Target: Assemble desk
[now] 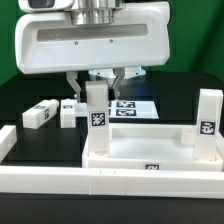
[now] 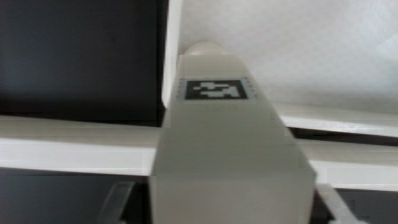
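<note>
Seeing two loose legs [image 1: 40, 114] [image 1: 68, 111] on table [image 1: 20, 95], exterior view's left. Got pincer [image 1: 95, 92] clamped on third leg [image 1: 97, 116] at tabletop [image 1: 150, 152] corner. Fourth leg [image 1: 209, 116] upright, right corner. Looks roughly half done.

Black table [image 1: 30, 92], tabletop [image 1: 140, 160], marker board [image 1: 138, 107], seemingly four legs [image 1: 38, 115] [image 1: 68, 111]

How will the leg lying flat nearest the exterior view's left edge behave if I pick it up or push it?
The leg looks like a solid plastic block, so it is probably stiff and light. Its square sides suggest it would slide on the table, not roll. Lying on a long side, it seems unlikely to tip, though its smooth faces might slip.
</note>
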Controlling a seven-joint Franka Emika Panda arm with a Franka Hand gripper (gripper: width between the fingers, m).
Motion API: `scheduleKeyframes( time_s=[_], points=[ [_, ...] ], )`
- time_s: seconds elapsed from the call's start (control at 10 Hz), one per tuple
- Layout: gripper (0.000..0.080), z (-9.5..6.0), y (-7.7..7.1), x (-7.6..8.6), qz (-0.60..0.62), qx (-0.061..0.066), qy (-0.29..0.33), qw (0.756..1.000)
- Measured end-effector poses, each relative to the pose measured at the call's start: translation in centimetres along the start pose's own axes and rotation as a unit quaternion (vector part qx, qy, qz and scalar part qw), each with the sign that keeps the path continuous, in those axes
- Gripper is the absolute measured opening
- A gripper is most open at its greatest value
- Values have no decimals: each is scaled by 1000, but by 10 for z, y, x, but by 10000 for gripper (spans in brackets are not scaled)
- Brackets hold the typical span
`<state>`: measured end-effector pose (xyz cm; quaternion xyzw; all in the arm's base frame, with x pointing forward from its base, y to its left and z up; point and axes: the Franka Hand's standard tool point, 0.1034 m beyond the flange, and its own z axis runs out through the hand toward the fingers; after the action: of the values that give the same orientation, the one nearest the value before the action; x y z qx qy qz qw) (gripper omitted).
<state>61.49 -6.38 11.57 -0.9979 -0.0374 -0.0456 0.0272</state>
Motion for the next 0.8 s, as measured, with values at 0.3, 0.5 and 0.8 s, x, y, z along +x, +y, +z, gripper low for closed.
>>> scheduleKeyframes(
  time_s=[0.3, 0.5, 0.8],
  points=[
    [288, 0, 0, 0, 82, 2, 0, 997],
    [288, 1, 2, -1, 179, 7, 1, 984],
    [288, 1, 5, -2, 308, 7, 5, 951]
  ],
)
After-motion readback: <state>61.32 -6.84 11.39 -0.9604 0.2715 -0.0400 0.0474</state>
